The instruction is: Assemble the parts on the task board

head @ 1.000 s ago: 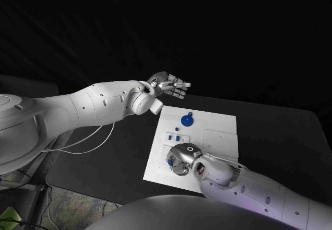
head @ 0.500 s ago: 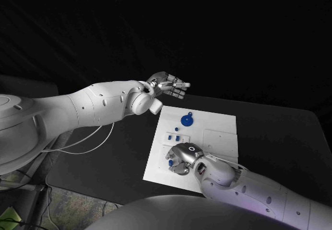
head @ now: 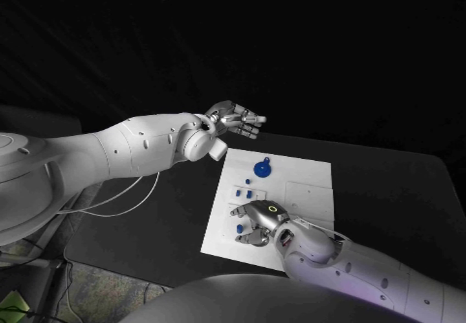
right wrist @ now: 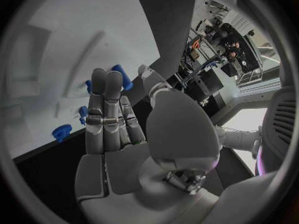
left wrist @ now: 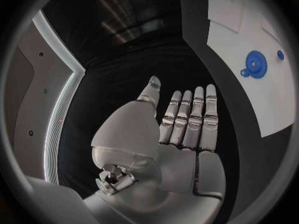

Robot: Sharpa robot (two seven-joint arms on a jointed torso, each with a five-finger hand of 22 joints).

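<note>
Hovered right hand [head: 258, 222], fingers spread and holding nothing, just over small blue parts [head: 237, 194] on the task board [head: 303, 176].

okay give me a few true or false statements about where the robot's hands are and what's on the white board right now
1. The left hand holds a blue part. False: it is held open above the table, holding nothing.
2. The right hand is over the white board. True.
3. A round blue gear lies on the board's far part. True.
4. The right hand's fingers are clenched in a fist. False: the wrist view shows them extended.
</note>
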